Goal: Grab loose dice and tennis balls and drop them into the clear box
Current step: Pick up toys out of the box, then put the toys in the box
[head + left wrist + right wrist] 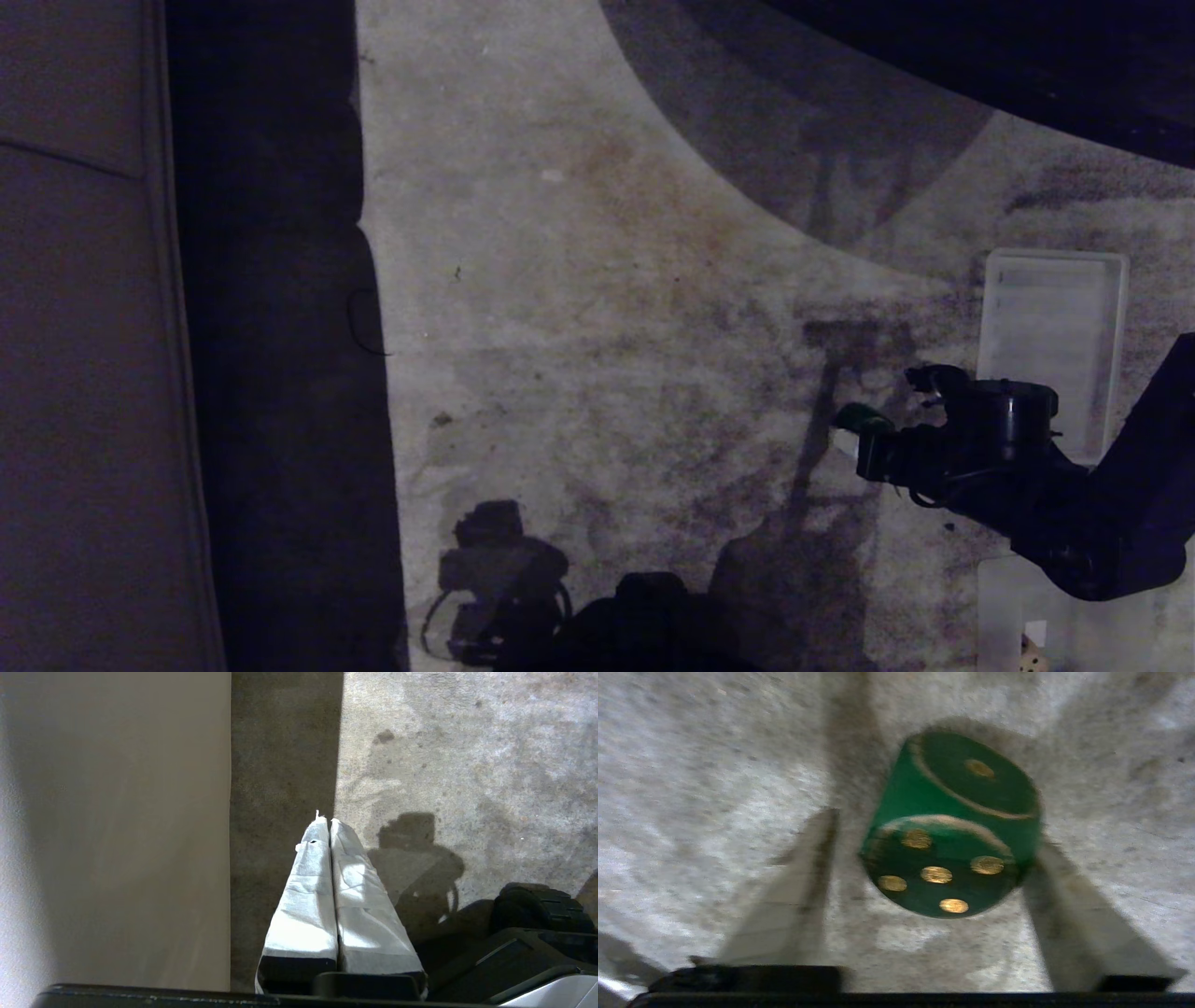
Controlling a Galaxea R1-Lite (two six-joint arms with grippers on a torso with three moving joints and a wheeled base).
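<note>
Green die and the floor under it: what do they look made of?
Green die: looks like hard painted wood or plastic, slightly glossy; rounded edges, gold-coloured pips. Cannot tell which.

Floor: seems a short-pile carpet or rug, matte and mottled grey with stains; the fuzzy texture shows in both wrist views.

The right gripper straddles the die, fingers wrapped in what looks like white tape or cloth.

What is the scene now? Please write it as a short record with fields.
surface: stained grey carpet
right gripper: low over the carpet, fingers apart on both sides of the green die
green die: between the fingers, one finger close to its side, a gap at the other
left gripper: parked well above the carpet, fingers together, holding nothing
lid: flat on the carpet beyond the right arm
</note>
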